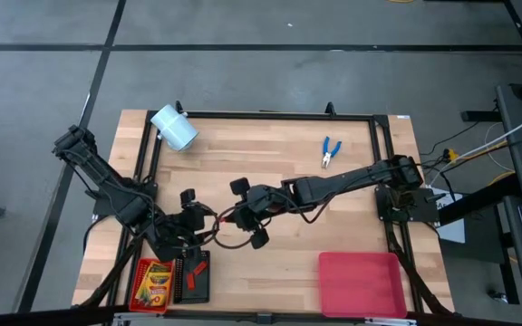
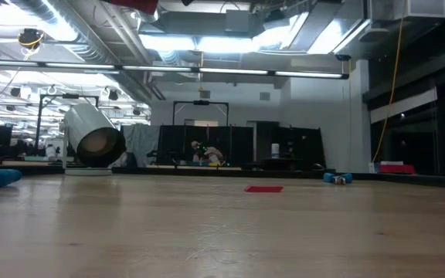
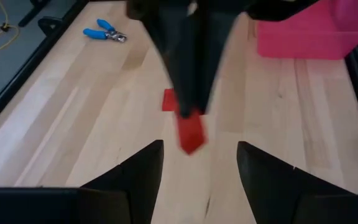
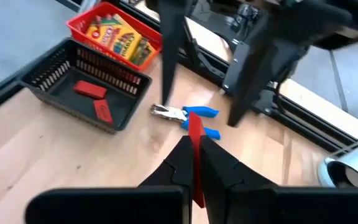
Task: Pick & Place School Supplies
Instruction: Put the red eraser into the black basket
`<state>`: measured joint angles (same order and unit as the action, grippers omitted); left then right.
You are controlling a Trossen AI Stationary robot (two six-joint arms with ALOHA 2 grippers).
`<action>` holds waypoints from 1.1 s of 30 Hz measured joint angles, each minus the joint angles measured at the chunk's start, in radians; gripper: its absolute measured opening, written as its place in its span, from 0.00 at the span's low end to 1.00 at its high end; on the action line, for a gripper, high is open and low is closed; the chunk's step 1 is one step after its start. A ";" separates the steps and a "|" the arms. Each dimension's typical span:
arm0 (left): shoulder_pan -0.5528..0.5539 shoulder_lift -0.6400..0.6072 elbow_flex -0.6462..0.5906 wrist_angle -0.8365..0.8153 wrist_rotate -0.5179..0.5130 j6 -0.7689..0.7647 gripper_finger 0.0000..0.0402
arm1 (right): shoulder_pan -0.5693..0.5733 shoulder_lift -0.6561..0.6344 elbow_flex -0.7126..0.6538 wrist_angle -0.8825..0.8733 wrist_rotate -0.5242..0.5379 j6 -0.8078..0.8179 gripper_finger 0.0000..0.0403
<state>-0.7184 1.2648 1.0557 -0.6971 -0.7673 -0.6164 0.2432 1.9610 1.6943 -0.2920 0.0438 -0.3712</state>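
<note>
My right gripper point(image 4: 195, 148) is shut on a small red rectangular piece point(image 3: 189, 132) above the table's middle point(image 1: 234, 215). My left gripper point(image 3: 197, 167) faces it from the left point(image 1: 198, 217), open, its fingers standing either side of the piece without touching it. Another red piece point(image 3: 169, 99) lies flat on the wood. One pair of blue-handled pliers point(image 4: 191, 116) lies on the table under the grippers, a second pair point(image 1: 331, 151) far right. Two crayon boxes point(image 4: 118, 34) lie in the red basket point(image 1: 140, 272). Two red pieces point(image 4: 91, 90) lie in the black basket point(image 4: 42, 71). My right gripper pinches the red piece between its two fingertips point(image 4: 213, 155). The piece's upper end point(image 3: 188, 116) is between the tips and the rest sticks out past them. The fingers slant down from the table's right side. The piece hangs clear of the table.
A pale cylinder point(image 1: 173, 127) lies on its side at the far left. A pink tray point(image 1: 361, 282) sits at the near right. The two baskets stand side by side at the near left corner. A black frame point(image 1: 261, 115) borders the table.
</note>
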 joint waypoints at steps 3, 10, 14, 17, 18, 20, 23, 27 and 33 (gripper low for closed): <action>0.003 0.000 0.000 0.000 -0.005 0.010 0.50 | 0.001 0.000 0.000 0.002 -0.007 0.000 0.03; 0.033 0.000 0.000 0.002 0.016 0.055 0.50 | 0.000 0.000 0.000 0.008 -0.010 0.000 0.03; 0.053 0.000 0.000 0.010 0.051 0.089 0.47 | 0.000 0.000 0.000 0.008 -0.010 0.000 0.03; 0.070 0.000 0.000 0.033 0.074 0.116 0.42 | 0.000 0.000 0.000 0.009 -0.010 0.001 0.03; 0.075 0.000 0.000 0.040 0.083 0.125 0.39 | 0.000 0.000 0.000 0.009 -0.010 0.001 0.03; 0.085 0.000 0.000 0.051 0.104 0.137 0.34 | 0.000 0.000 0.000 0.009 -0.010 0.001 0.03; 0.097 0.000 0.000 0.051 0.135 0.141 0.25 | 0.000 0.000 0.000 0.009 -0.010 0.001 0.03; 0.100 0.000 0.000 0.051 0.143 0.137 0.11 | 0.000 0.000 0.000 0.008 -0.009 0.004 0.03; 0.100 0.000 0.000 0.050 0.143 0.110 0.03 | 0.000 0.000 0.000 0.008 -0.009 0.005 0.03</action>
<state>-0.6182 1.2652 1.0557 -0.6471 -0.6244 -0.5064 0.2432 1.9610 1.6943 -0.2840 0.0345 -0.3665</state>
